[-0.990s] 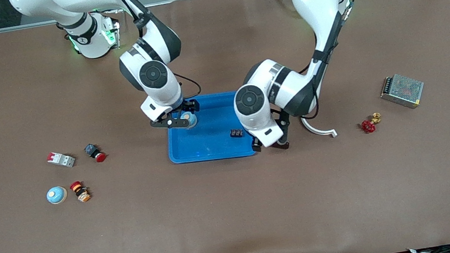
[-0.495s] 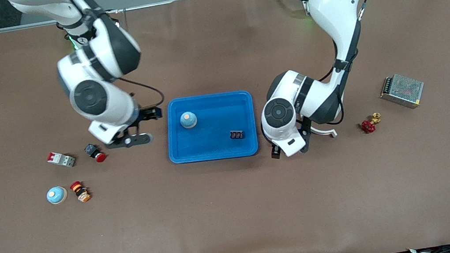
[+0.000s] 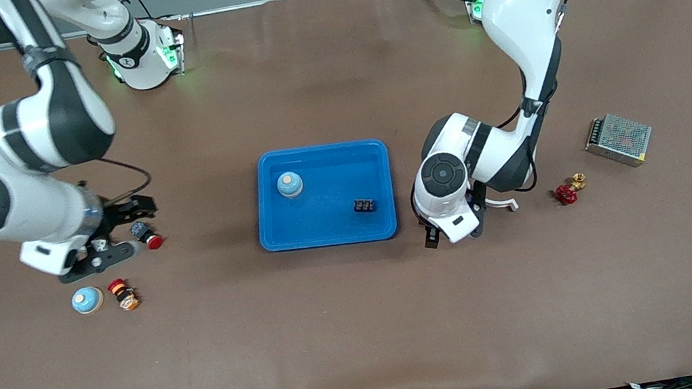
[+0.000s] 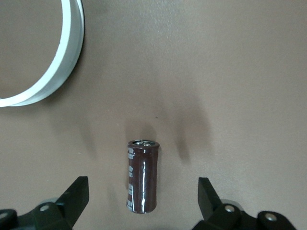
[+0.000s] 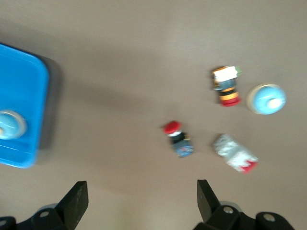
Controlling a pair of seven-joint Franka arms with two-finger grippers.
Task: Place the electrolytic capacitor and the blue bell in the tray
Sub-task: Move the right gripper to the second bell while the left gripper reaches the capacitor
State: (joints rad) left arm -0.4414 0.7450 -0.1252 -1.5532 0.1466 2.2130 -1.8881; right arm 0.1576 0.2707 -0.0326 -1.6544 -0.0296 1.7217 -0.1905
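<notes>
The bright-blue tray lies mid-table and holds a blue bell and a small black part. A second blue bell sits on the table at the right arm's end and shows too in the right wrist view. A dark brown electrolytic capacitor lies on its side on the table, between the fingers of my open left gripper. In the front view that left gripper hangs low beside the tray and hides the capacitor. My right gripper is open and empty over the small parts.
Near the right gripper lie a red push button, an orange-and-red button and a grey breaker. A white curved piece lies beside the left gripper. A red valve and a metal power supply sit at the left arm's end.
My right gripper has left the blue bell in the tray and swung out over the small parts at its end. My left gripper has shifted off the tray's edge to over the capacitor.
</notes>
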